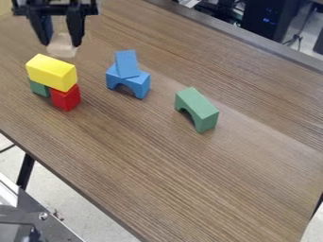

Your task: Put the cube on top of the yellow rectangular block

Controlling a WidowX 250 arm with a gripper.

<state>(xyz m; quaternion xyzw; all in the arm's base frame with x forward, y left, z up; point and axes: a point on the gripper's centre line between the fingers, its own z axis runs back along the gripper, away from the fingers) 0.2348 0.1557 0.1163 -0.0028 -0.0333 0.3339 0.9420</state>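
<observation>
The gripper (61, 43) hangs at the upper left, shut on a pale, blocky thing, seemingly the cube (62, 49), whose lower end shows below the fingertips. Its outline is faint. Just below it in the view lies the yellow rectangular block (50, 71), level across a red block (65, 98) at its right end and a green block (39, 88) at its left. A strip of tabletop shows between the pale thing and the yellow block's top.
Right of the stack stands a blue arch (140, 85) with a blue block (127, 64) leaning on it. A green arch (199, 108) stands farther right on the brown wooden table (189, 189). Metal framing (25, 212) is beyond the table's edge at lower left.
</observation>
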